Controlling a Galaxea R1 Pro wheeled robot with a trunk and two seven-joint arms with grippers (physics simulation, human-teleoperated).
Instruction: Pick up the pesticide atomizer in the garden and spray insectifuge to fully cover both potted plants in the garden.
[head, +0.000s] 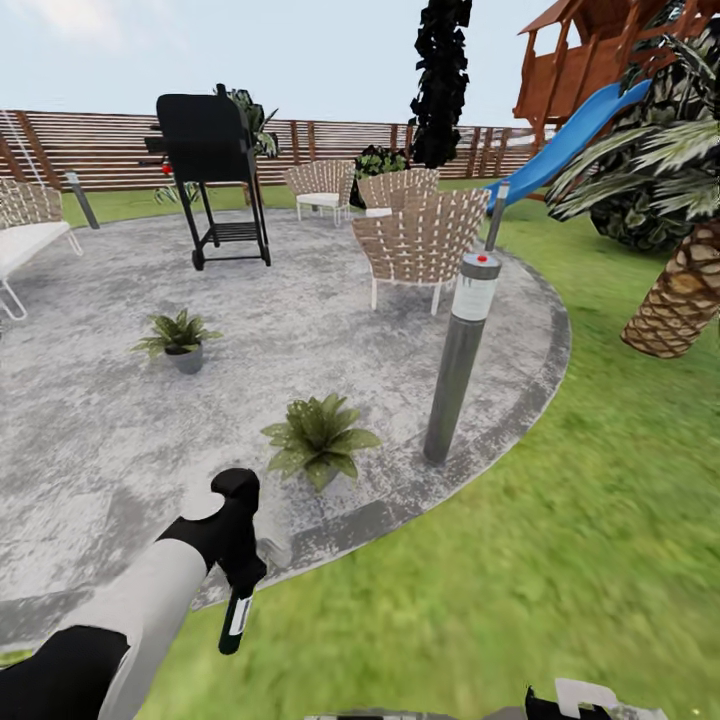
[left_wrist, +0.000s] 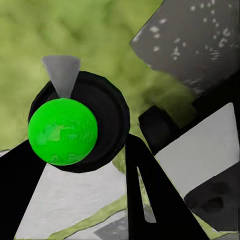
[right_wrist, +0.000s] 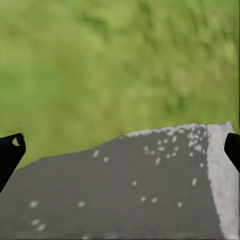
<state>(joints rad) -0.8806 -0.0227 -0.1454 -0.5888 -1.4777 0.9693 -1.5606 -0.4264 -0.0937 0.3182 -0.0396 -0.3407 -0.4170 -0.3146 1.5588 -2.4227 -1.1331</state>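
round grey patio (head: 120, 440) ringed by lawn (head: 560, 560); bollard lamp (head: 458, 358) at 3 o'clock of nearer potted plant (head: 318, 438). left gripper (head: 240, 590) clamped on pesticide atomizer (head: 236, 622); right gripper (right_wrist: 120, 145) fingers apart.

Head view looks forward and down from standing height across the round patio (head: 120, 440) toward the slat fence (head: 90, 150), lawn (head: 560, 560) at right — wide, far framing. Left wrist view sits very close, facing down past the bottle (left_wrist: 75, 127) onto grass and paving. Right wrist view also faces down, close — the lawn is the ground all three share.
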